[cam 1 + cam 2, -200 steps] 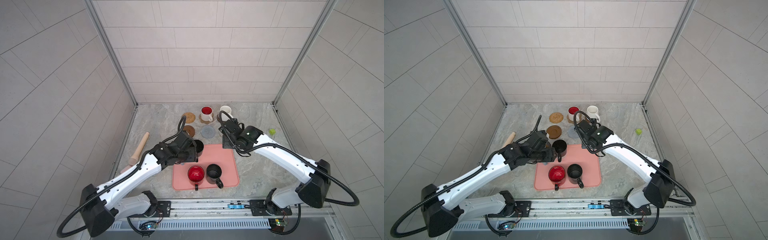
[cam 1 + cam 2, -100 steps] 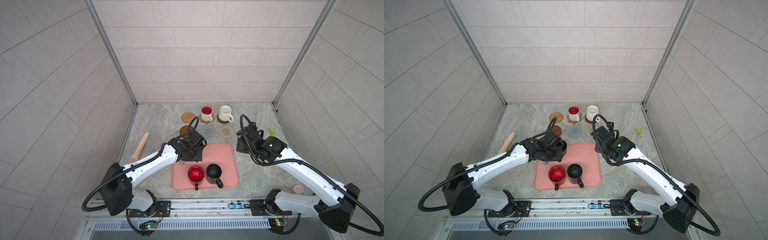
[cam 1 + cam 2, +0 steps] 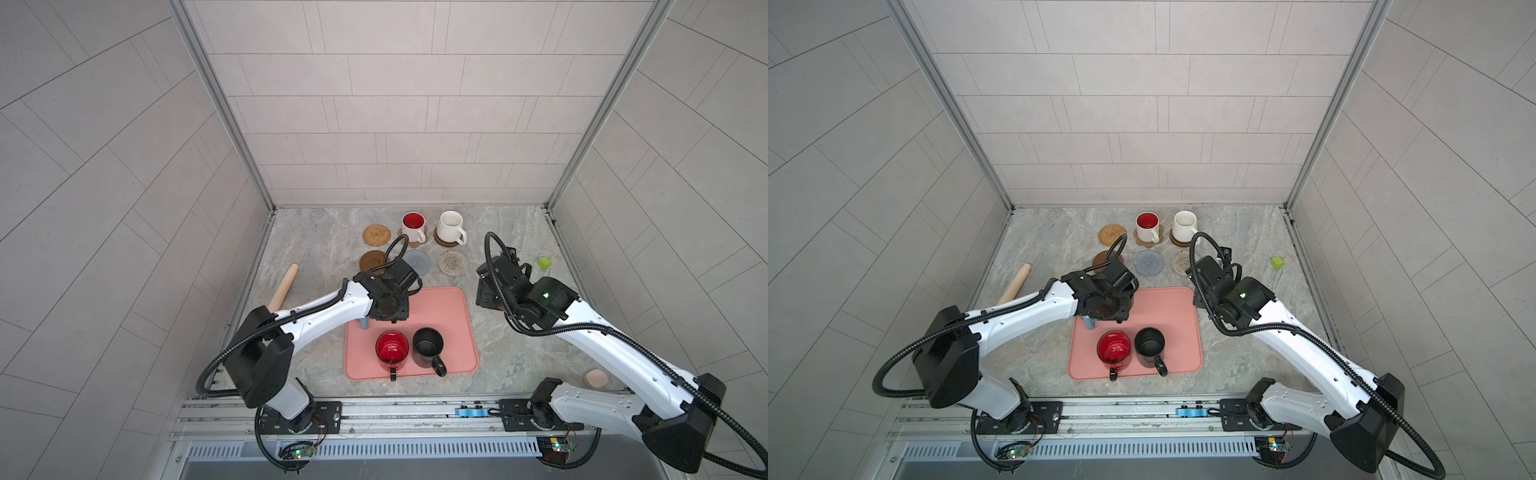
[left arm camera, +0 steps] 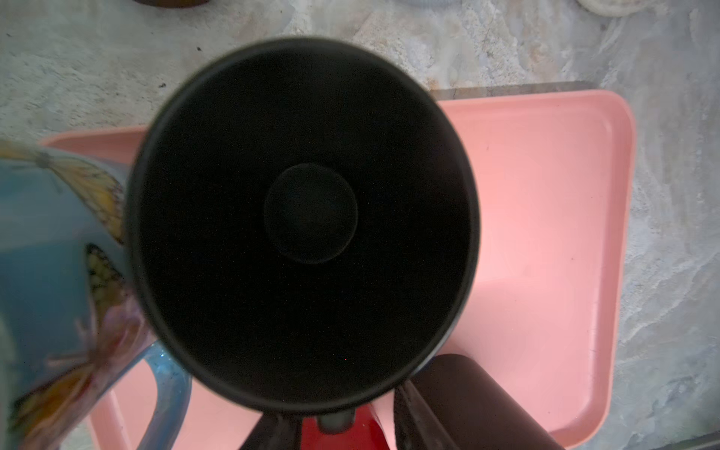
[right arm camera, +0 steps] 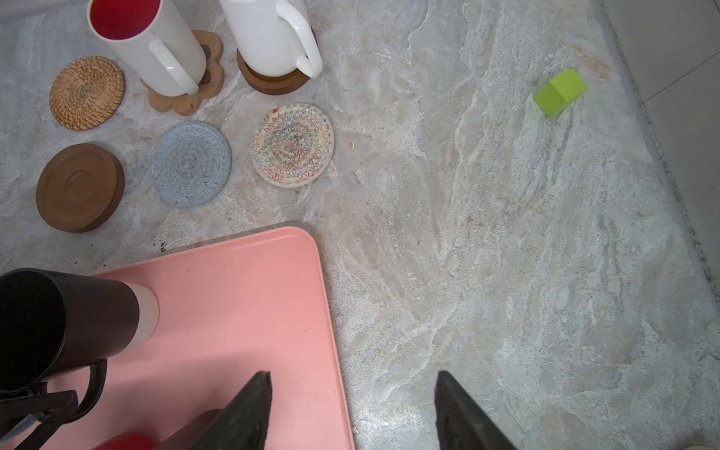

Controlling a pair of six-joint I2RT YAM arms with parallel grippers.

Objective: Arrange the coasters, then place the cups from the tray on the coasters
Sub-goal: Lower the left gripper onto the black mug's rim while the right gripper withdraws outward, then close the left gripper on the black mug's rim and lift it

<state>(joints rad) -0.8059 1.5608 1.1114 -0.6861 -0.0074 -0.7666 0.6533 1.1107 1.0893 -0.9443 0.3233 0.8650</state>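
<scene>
Two hazards: the left pincer is sitting at the handle of the far black mug on the tray. I cannot tell whether it is gripping, so a lift is risking a slip or swing into the blue mug standing just beside. The right pincer is hanging open, empty.

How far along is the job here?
Done: six coasters laid out; the red-lined white mug and plain white mug stand on two. In hand: left gripper at the handle of a black mug on the tray; right gripper open, empty. Left: that mug, the blue mug, red mug and second black mug; four coasters bare.
</scene>
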